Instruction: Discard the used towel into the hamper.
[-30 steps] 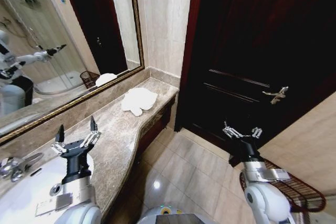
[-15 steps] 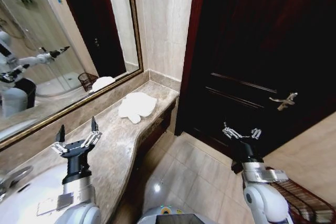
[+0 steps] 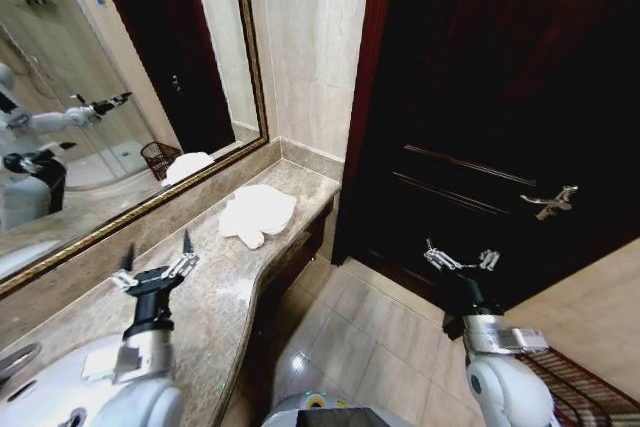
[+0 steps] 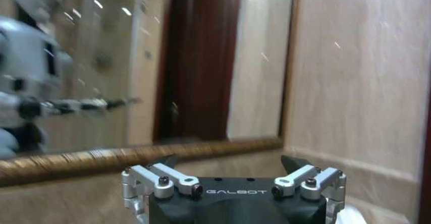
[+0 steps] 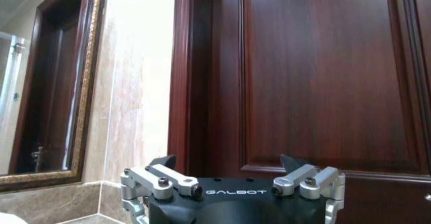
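The used towel [image 3: 257, 212] is a crumpled white heap on the brown marble counter [image 3: 215, 287], near its far end below the mirror. My left gripper [image 3: 155, 258] hangs open above the counter, a good way short of the towel, with nothing between its fingers; the left wrist view shows it [image 4: 232, 161] facing the mirror's gilt frame. My right gripper [image 3: 460, 258] is open and empty above the floor in front of the dark door, and it [image 5: 229, 161] faces that door. The hamper [image 3: 585, 392] shows as a dark reddish wire rim at the lower right, behind my right arm.
A dark wooden door [image 3: 480, 97] with a metal handle [image 3: 553, 199] fills the right side. The mirror [image 3: 110, 97] reflects the towel, a basket and my arms. A white sink [image 3: 40, 392] sits at the counter's near end. Tiled floor [image 3: 370, 332] lies between counter and door.
The whole head view has shifted: the sink has slid toward the lower left corner and the hamper toward the lower right. Both grippers stay open and the towel lies as before.
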Motion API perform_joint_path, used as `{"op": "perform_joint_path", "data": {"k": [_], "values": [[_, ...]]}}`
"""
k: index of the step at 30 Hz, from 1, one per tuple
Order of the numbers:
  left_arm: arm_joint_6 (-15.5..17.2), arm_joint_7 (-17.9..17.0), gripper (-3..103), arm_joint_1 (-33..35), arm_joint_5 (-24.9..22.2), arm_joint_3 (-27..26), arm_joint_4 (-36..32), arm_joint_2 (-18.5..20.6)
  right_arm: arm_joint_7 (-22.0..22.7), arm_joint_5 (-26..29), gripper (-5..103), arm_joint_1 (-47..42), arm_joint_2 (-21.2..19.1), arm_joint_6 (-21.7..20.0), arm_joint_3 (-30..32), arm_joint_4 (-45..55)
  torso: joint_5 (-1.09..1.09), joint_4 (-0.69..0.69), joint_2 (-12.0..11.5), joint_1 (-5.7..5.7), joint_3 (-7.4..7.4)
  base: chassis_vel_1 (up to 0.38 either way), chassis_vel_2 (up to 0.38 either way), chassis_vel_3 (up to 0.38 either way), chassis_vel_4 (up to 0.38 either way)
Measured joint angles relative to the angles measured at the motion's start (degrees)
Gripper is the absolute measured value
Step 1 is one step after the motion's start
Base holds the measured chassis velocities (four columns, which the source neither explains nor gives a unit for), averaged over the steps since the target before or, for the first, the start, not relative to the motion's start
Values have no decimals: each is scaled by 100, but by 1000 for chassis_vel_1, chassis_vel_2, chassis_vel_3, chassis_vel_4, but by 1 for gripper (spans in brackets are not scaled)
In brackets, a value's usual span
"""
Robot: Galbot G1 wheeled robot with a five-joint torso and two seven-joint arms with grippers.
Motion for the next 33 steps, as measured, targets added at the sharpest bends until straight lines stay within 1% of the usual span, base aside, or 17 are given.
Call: {"op": "perform_joint_path", "data": {"k": [2,3,5,6,7,11,12,13,16,18,19,20,23,24,27,28,33], "values": [[37,221,100,-182,-356,-2,313,366,-5,2,100,1,-12,6,0,-31,-1,0,0,1,0,0,0,0,0],[37,221,100,-182,-356,-2,313,366,-5,2,100,1,-12,6,0,-31,-1,0,0,1,0,0,0,0,0],[61,606,100,-506,-925,48,741,848,-6,13,100,-18,-21,27,10,-96,0,-1,-1,4,1,0,0,0,0],[65,704,100,-658,-1020,87,907,1016,-6,15,100,-29,-21,35,18,-122,1,-1,-1,5,1,0,0,0,0],[65,704,100,-658,-1020,87,907,1016,-6,15,100,-29,-21,35,18,-122,1,-1,-1,5,1,0,0,0,0],[112,900,100,-1293,-1255,307,1533,1659,4,19,100,-28,-35,44,44,-201,0,-1,-2,6,2,0,0,0,0],[112,900,100,-1293,-1255,307,1533,1659,4,19,100,-28,-35,44,44,-201,0,-1,-2,6,2,0,0,0,0],[130,1021,100,-1540,-1375,385,1790,1922,10,16,100,10,-43,39,44,-239,0,-1,-2,5,2,0,0,0,0],[136,1156,100,-1741,-1553,476,1998,2134,12,5,100,56,-45,31,30,-279,0,-1,-2,5,2,0,0,0,0],[96,1438,100,-2120,-1765,728,2422,2407,13,-32,100,133,-46,12,-5,-332,0,0,-2,5,2,0,0,0,0],[96,1438,100,-2120,-1765,728,2422,2407,13,-32,100,133,-46,12,-5,-332,0,0,-2,5,2,0,0,0,0],[60,1603,100,-2474,-1953,1033,2778,2575,13,-61,100,184,-46,-6,-22,-372,-1,-1,-2,5,2,0,0,0,0],[53,1715,100,-3043,-2212,1548,3256,2706,16,-101,100,213,-45,-10,-23,-436,0,0,-2,5,2,0,0,0,0],[53,1715,100,-3043,-2212,1548,3256,2706,16,-101,100,213,-45,-10,-23,-436,0,0,-2,5,2,0,0,0,0],[11,1808,100,-3747,-2261,2091,3706,2704,32,-146,100,196,-29,-6,-13,-503,2,-1,-2,5,2,0,0,0,0],[11,1808,100,-3747,-2261,2091,3706,2704,32,-146,100,196,-29,-6,-13,-503,2,-1,-2,5,2,0,0,0,0],[6,1851,98,-4625,-2265,2881,4371,2594,207,-299,100,239,5,34,7,-589,4,0,-2,4,2,0,0,0,0]]}}
